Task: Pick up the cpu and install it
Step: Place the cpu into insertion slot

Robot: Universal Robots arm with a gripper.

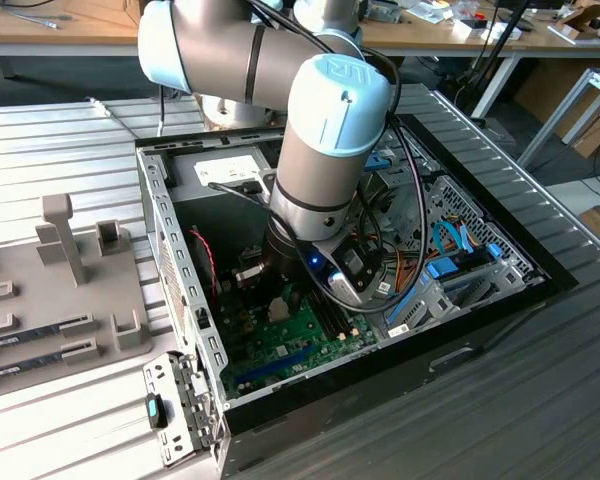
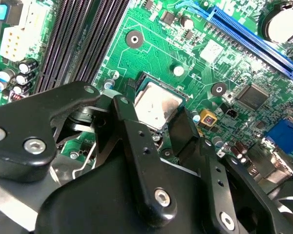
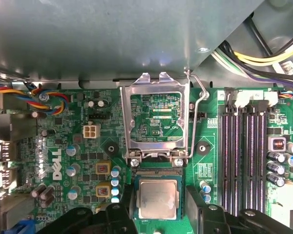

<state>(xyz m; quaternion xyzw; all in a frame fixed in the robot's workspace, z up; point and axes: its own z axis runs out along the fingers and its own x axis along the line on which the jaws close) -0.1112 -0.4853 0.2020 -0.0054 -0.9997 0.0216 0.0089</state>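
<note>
Between the fingers, the cpu.

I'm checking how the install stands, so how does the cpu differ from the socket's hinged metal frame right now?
The cpu lies flat in the socket between the gripper fingers; the hinged metal frame is swung open, away from it. The cpu's top is a solid silvery plate; the frame is an open rectangle with green motherboard showing through. Both are silvery metal and roughly square.
</note>
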